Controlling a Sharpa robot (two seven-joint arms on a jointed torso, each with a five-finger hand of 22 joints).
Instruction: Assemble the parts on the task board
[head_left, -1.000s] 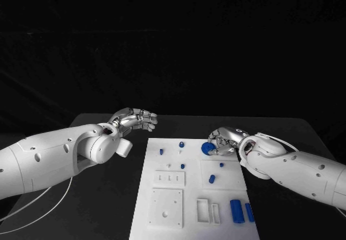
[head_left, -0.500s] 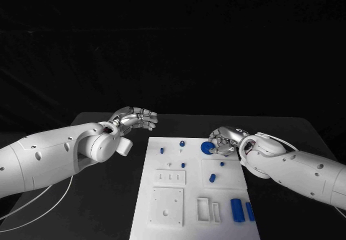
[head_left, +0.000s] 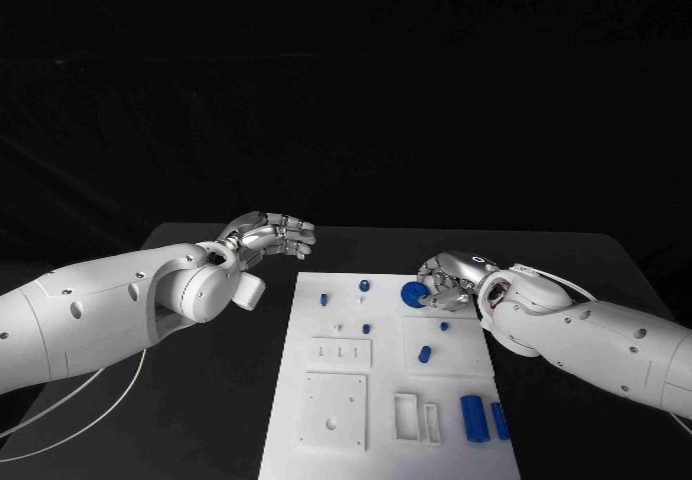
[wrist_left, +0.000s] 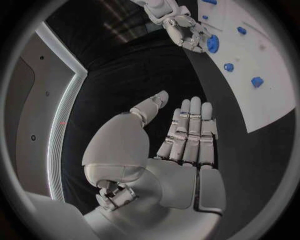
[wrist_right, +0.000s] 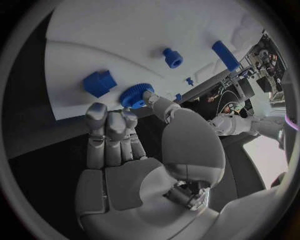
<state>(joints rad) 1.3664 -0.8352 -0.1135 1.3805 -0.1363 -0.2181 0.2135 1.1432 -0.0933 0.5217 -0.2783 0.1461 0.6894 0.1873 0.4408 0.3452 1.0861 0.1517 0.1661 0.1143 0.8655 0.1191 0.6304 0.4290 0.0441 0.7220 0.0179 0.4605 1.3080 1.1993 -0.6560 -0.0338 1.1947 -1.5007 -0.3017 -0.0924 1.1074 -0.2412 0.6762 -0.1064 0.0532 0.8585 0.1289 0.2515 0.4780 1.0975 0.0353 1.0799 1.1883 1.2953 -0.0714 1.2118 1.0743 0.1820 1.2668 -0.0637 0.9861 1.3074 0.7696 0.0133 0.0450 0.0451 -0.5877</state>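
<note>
The white task board (head_left: 329, 375) lies in the middle of the black table. At its far right corner sits a blue gear (head_left: 415, 293). My right hand (head_left: 456, 277) is around this gear (wrist_right: 134, 95), the thumb and curled fingers (wrist_right: 110, 121) not yet closed on it. The left wrist view shows the gear (wrist_left: 213, 43) at the right hand's (wrist_left: 179, 26) fingertips. Small blue parts (head_left: 366, 328) stand on the board, and two blue cylinders (head_left: 472, 417) lie near its front right. My left hand (head_left: 268, 238) hovers left of the board's far corner, holding nothing, its fingers (wrist_left: 189, 131) straight.
Recessed white plates (head_left: 335, 410) and slots (head_left: 413, 418) fill the board's near half. A blue block (wrist_right: 99, 83) and a blue peg (wrist_right: 172, 57) stand close to the gear. Black table (head_left: 202, 400) stretches left of the board.
</note>
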